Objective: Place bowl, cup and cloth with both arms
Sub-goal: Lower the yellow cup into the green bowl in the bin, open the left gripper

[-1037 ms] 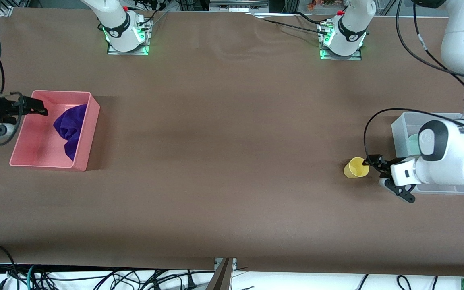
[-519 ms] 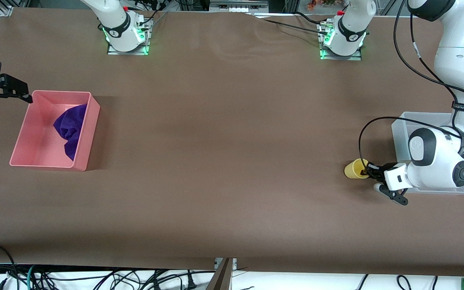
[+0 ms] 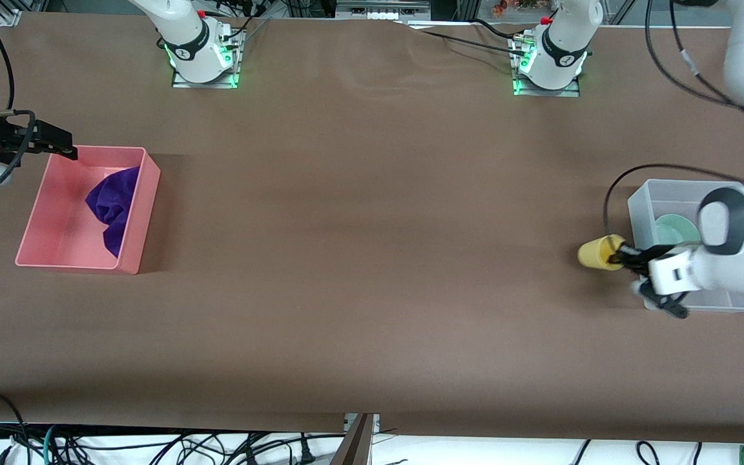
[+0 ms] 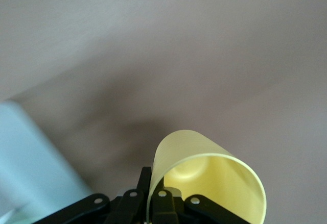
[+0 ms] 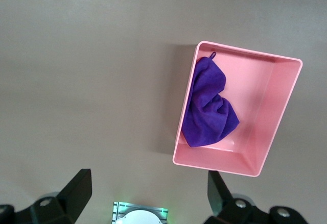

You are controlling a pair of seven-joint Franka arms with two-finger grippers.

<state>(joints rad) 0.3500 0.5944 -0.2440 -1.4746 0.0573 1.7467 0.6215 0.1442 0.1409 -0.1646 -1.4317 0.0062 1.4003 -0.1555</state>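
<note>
My left gripper (image 3: 619, 256) is shut on the rim of the yellow cup (image 3: 597, 252) and holds it tilted on its side in the air, beside the clear bin (image 3: 638, 204). In the left wrist view the cup (image 4: 214, 178) has one finger inside its wall and one outside. The mint-green bowl (image 3: 674, 229) lies in the clear bin. The purple cloth (image 3: 113, 205) lies in the pink bin (image 3: 55, 263); it also shows in the right wrist view (image 5: 208, 105). My right gripper (image 3: 62, 147) is open and empty, high over the pink bin's corner.
The two arm bases (image 3: 199, 57) (image 3: 549, 64) stand along the table's edge farthest from the front camera. Bare brown table (image 3: 372, 245) lies between the two bins. A corner of the clear bin (image 4: 30, 157) shows in the left wrist view.
My left gripper has closed on the cup's rim, lifted it off the table and carried it toward the clear bin. My right gripper swung about over the pink bin's corner.
</note>
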